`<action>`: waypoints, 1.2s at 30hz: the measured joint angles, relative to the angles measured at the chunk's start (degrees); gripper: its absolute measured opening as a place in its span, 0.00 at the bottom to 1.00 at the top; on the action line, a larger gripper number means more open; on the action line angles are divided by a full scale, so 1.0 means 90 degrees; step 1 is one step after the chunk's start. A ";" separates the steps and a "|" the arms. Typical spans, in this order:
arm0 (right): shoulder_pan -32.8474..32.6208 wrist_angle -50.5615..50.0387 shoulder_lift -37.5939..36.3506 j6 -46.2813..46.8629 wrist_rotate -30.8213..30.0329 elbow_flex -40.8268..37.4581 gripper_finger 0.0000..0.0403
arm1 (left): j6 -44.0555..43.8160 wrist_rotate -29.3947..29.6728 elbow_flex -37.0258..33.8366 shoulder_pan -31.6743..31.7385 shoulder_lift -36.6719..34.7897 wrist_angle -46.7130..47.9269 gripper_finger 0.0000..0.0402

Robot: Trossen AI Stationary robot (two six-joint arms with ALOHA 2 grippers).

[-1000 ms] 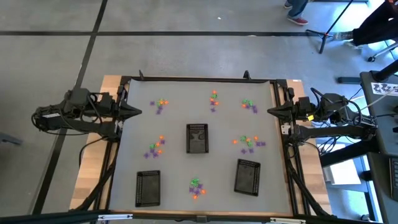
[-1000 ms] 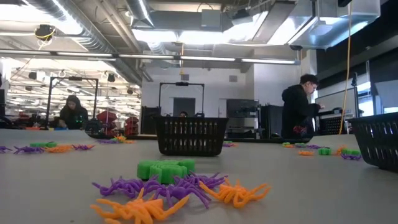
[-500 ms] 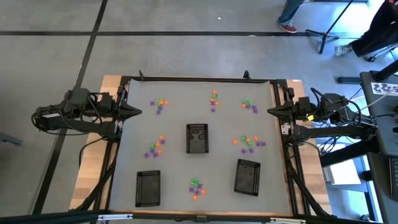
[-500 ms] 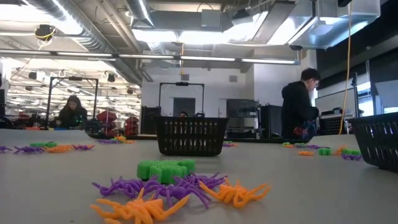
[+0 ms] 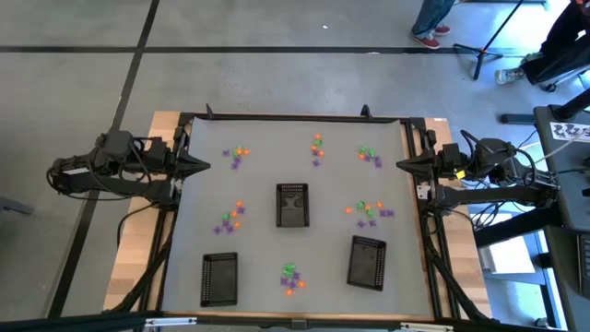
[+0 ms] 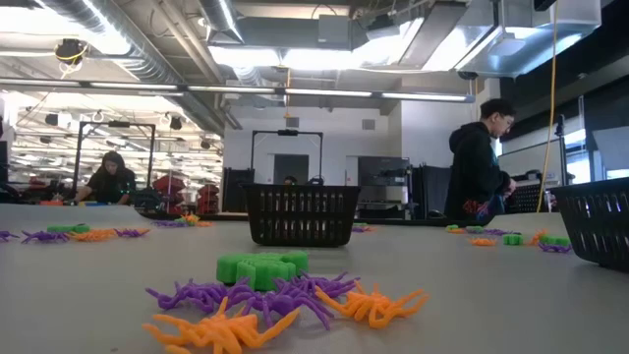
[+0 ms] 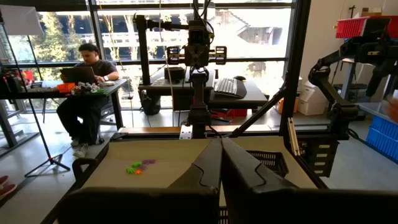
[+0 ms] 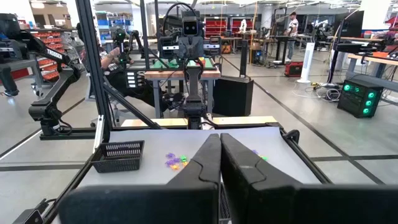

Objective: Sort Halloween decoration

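Tiny orange, purple and green Halloween trinkets lie in several small heaps on the grey table: three along the far side (image 5: 238,154) (image 5: 317,148) (image 5: 370,156), two mid-table (image 5: 230,217) (image 5: 371,211), one near the near edge (image 5: 290,278). In the low view that nearest heap (image 6: 280,300) fills the foreground. My left gripper (image 5: 205,166) rests shut at the table's left edge, my right gripper (image 5: 400,165) shut at the right edge. Both are far from every heap and hold nothing. Their shut fingers show in the wrist views (image 7: 221,155) (image 8: 220,149).
Three black mesh trays stand on the table: one in the middle (image 5: 292,204), one near-left (image 5: 219,278), one near-right (image 5: 367,262). A black frame (image 5: 295,118) borders the table. People sit and stand in the room beyond (image 6: 479,162).
Both arms have kept still and the trinkets have not moved. Only a person in the room beyond the table has shifted.
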State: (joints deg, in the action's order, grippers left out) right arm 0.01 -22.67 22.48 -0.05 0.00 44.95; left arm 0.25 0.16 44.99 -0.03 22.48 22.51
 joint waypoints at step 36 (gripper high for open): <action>0.0000 0.1434 0.0964 -0.0072 -0.0988 0.0005 0.02 | 0.0000 0.0005 0.0000 0.0002 0.0000 -0.0088 0.00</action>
State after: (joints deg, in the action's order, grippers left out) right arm 0.01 -9.77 31.16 -0.71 -8.90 44.99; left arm 0.25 0.21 44.99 -0.01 22.48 21.72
